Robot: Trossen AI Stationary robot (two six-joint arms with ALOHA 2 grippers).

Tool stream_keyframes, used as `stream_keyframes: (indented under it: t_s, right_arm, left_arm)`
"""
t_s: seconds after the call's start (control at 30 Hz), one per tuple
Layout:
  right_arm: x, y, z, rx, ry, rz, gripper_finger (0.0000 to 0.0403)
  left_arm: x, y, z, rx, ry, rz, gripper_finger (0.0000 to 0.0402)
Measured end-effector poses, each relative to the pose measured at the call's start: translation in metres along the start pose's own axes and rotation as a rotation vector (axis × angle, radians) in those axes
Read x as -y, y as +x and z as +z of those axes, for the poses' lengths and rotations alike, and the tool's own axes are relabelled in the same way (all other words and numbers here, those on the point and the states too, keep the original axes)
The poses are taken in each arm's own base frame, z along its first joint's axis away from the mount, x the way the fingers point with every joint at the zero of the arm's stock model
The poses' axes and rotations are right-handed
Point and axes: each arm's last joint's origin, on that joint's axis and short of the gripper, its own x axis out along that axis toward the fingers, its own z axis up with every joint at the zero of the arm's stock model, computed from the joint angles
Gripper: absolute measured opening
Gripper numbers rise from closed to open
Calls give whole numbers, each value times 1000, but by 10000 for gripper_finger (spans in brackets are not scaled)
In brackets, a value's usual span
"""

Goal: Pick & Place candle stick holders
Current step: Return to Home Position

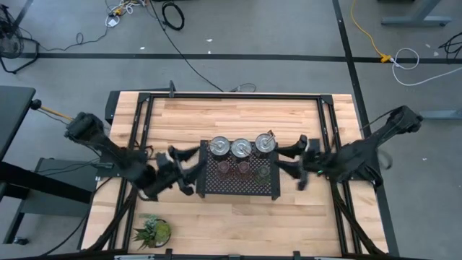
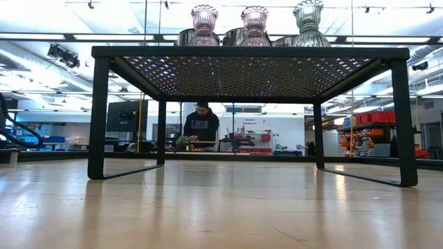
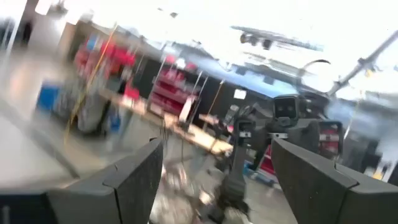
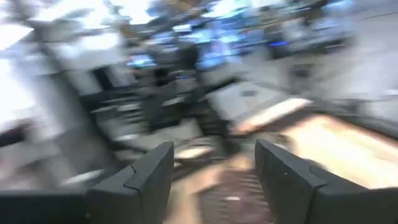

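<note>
Six candle stick holders stand on the black mesh tray (image 1: 238, 189) at the table's middle. Three shiny silver ones (image 1: 240, 148) form the far row. Two pinkish glass ones (image 1: 223, 168) and a greenish one (image 1: 263, 172) form the near row. In the low view the glass ones (image 2: 254, 19) stand upright on the tray's top (image 2: 249, 52). My left gripper (image 1: 189, 165) is open just off the tray's left side and holds nothing. My right gripper (image 1: 287, 160) is open just off the tray's right side and holds nothing.
A small green potted plant (image 1: 153, 231) stands near the table's front left corner. Black frame rails (image 1: 231, 96) run along the table's far and side edges. Bare wood lies in front of and behind the tray. A person (image 2: 201, 124) shows in the room far behind.
</note>
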Motion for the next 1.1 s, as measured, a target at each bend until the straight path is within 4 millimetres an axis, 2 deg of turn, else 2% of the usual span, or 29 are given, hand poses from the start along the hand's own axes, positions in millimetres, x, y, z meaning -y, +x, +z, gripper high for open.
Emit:
stream_keyframes:
  t_s: [0.1, 0.17, 0.27, 0.37, 0.47, 0.53, 0.6, 0.73, 0.9, 1.03, 1.1]
  right_arm:
    - [12, -19, 26, -4, 18, 170, 214]
    - [28, -32, 40, 20, 2, 141, 205]
    - [57, -54, 62, 112, -24, -2, 192]
    - [77, -82, 91, 253, -32, -72, 180]
    - [86, -105, 113, 323, -71, -83, 170]
    - [90, -111, 112, 283, -90, -88, 165]
    - [94, -115, 105, 202, -86, -56, 162]
    - [107, -119, 74, -84, -68, -96, 156]
    - [122, -116, 36, -247, -82, -201, 153]
    - [134, -107, 3, -203, -132, -316, 153]
    - [138, -101, -14, -178, -111, -302, 153]
  left_arm:
    - [-5, 3, 31, 52, 159, -58, 298]
    - [-16, 7, 55, 73, 232, -30, 298]
    - [-45, 13, 93, 73, 351, 58, 294]
    - [-74, 16, 138, 161, 251, -16, 281]
    - [-99, 11, 160, 144, 234, -108, 264]
    - [-114, 5, 160, 54, 227, -105, 253]
    - [-125, -3, 151, -87, 197, -123, 243]
    - [-143, -19, 131, -367, 187, -109, 231]
    - [-147, -25, 117, -429, 209, -145, 227]
    - [-156, -25, 94, -465, 250, -66, 227]
    - [-162, -26, 82, -471, 251, -4, 227]
